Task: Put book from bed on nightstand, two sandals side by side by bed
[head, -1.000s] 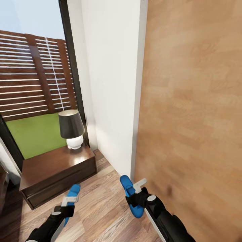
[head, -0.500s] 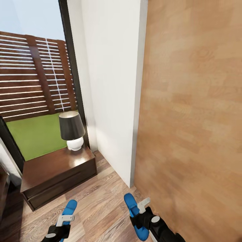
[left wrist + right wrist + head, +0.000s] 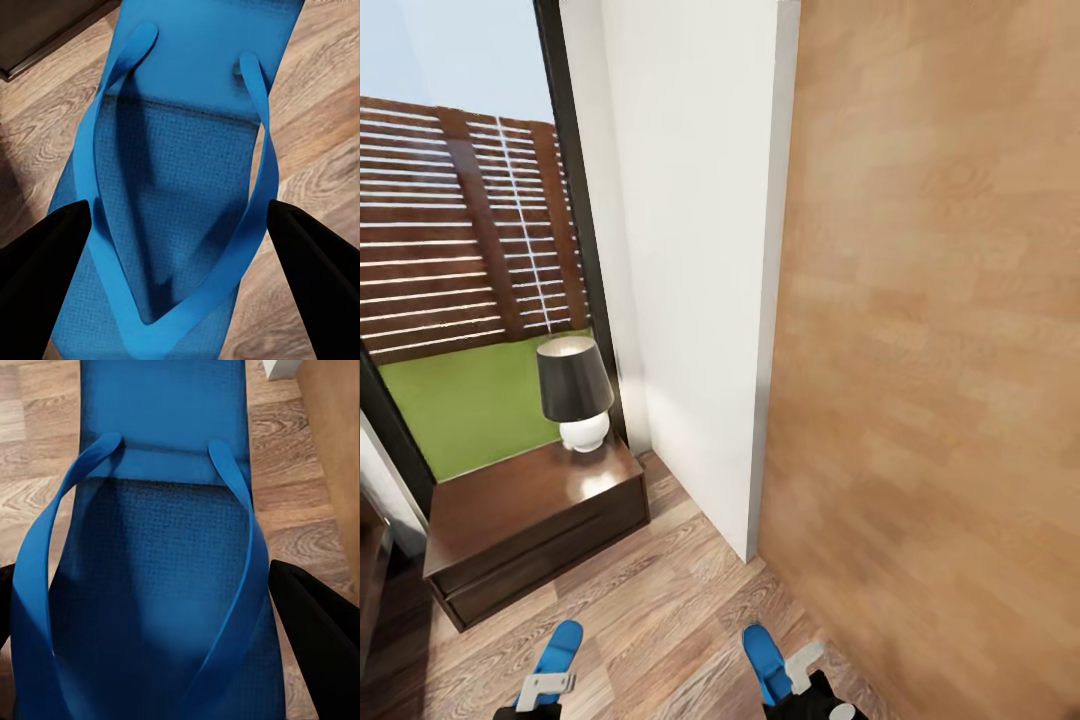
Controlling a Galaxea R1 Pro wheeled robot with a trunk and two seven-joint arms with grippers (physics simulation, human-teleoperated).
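Each gripper holds one of the two bright blue sandals. In the head view the left sandal point(image 3: 557, 648) and the right sandal point(image 3: 763, 660) hang low over the wood-plank floor. My left gripper point(image 3: 545, 690) and right gripper point(image 3: 807, 668) show at the picture's lower edge. The left wrist view has the left gripper point(image 3: 180, 247) shut across its sandal point(image 3: 180, 150), straps facing the camera. In the right wrist view the right gripper point(image 3: 161, 645) is shut across the other sandal point(image 3: 157, 585). A dark brown nightstand point(image 3: 520, 490) stands ahead on the left. The book is out of view.
A black-shaded lamp with a white base point(image 3: 574, 392) stands on the nightstand's back corner. A white wall corner point(image 3: 690, 300) juts out in the middle, with a light brown wooden panel point(image 3: 940, 350) close on the right. Behind the nightstand is a black-framed window point(image 3: 460, 250).
Both arms have drawn back and down toward the lower edge of the head view, each still carrying its sandal. The room has barely shifted in the picture.
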